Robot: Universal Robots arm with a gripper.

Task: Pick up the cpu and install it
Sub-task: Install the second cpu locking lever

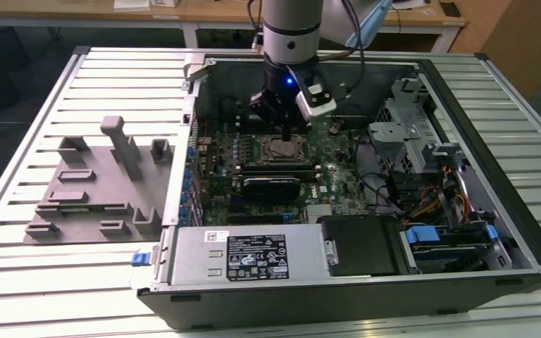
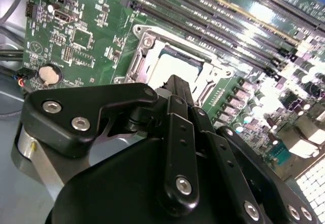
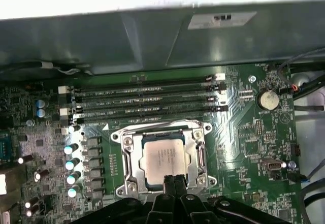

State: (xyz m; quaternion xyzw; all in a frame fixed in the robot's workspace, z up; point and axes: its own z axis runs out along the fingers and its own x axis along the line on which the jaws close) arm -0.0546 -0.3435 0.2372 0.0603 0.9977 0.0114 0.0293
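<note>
Silver-topped cpu (image 3: 163, 159) lies flat inside the metal-framed socket (image 3: 127, 155) on the motherboard (image 3: 254, 132), apparently seated for installation; gripper (image 3: 174, 179), fingers pressed together and grasping nothing, hovers at its edge.

Silver-grey arm (image 1: 291, 28), black pincer (image 1: 284, 134), silver screws

This is a robotics lab or electronics workshop. An open computer case (image 1: 346, 190) lies on its side on a counter (image 1: 36, 105) of ribbed metal slats, its green motherboard (image 3: 254, 132), cables and power supply (image 1: 247, 255) laid bare. Beside it on the counter sits a grey fixture tray (image 1: 96, 186) with moulded slots. Wooden desks (image 1: 205, 13) stand behind, on a dark floor.
</note>
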